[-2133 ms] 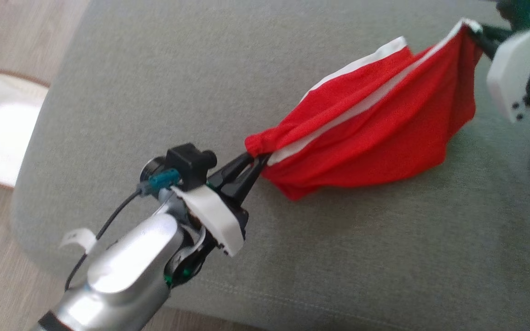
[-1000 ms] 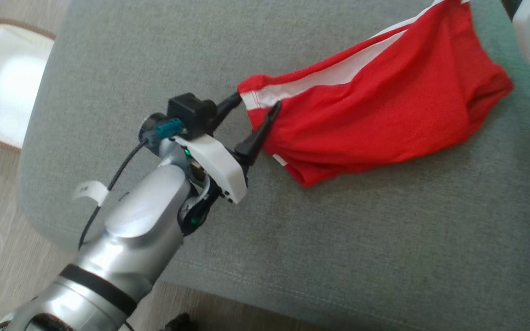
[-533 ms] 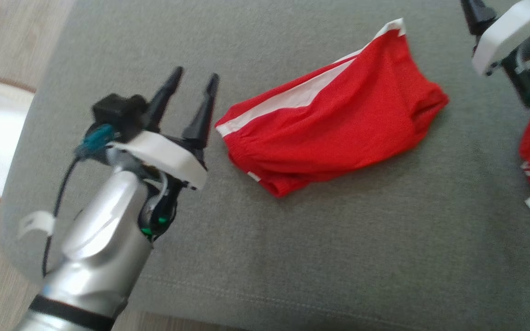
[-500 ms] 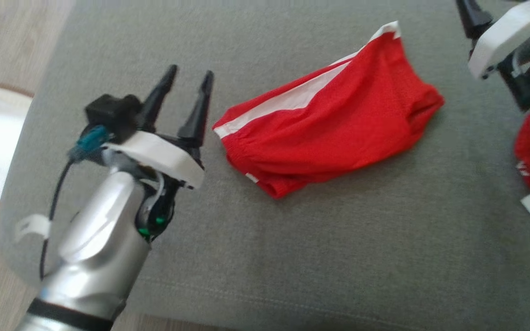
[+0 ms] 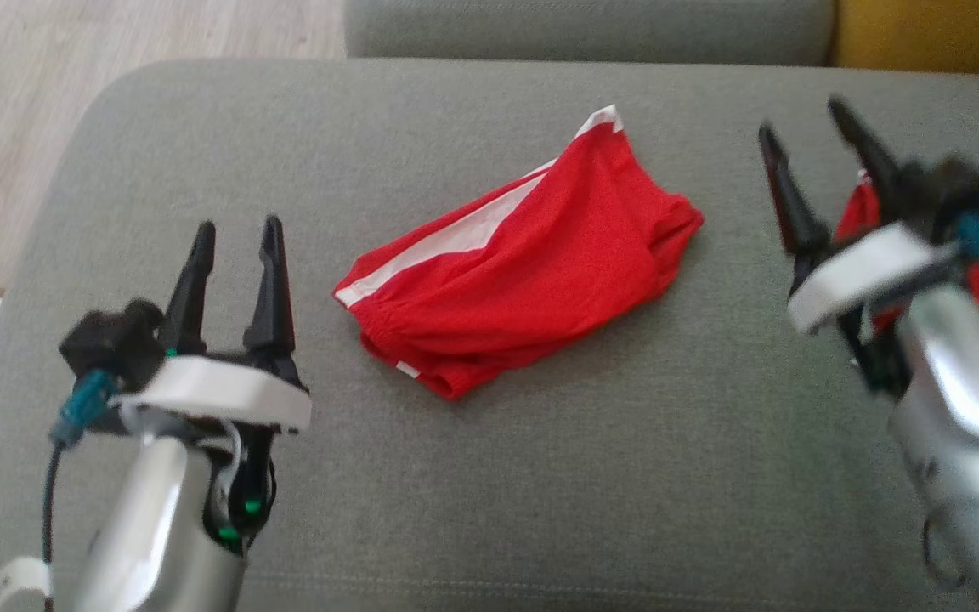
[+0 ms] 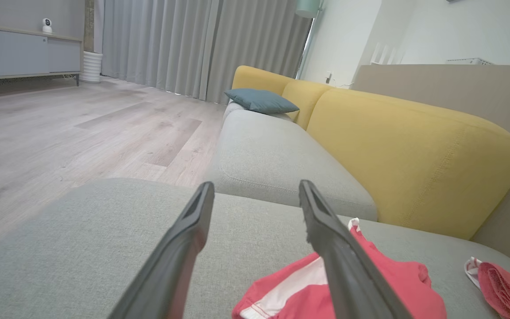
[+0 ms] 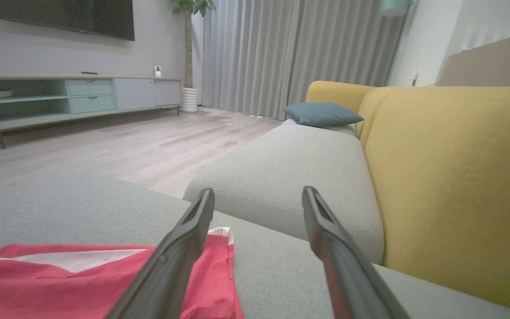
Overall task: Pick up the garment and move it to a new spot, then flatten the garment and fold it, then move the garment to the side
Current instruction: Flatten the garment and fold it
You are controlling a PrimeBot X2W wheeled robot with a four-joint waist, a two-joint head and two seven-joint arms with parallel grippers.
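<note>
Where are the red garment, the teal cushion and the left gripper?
red garment (image 5: 532, 272), head view, middle of the red cloth
teal cushion (image 6: 261, 101), left wrist view, middle of its top
left gripper (image 5: 238, 226), head view, midway between its open fingertips

Our forearms (image 5: 158, 527) silver | our wrist collars (image 5: 217, 395) white | our fingers (image 5: 270, 280) long, black, tapered | we carry teal plug (image 5: 82, 406), black cable (image 5: 49, 501)

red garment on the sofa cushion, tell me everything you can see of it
The red garment looks like soft knit fabric with a white stripe along one edge and a gathered hem at its left end. It lies bunched and doubled over, not flat, slanting across the grey seat cushion. The left end effector and right end effector stand open either side, clear of it.
</note>
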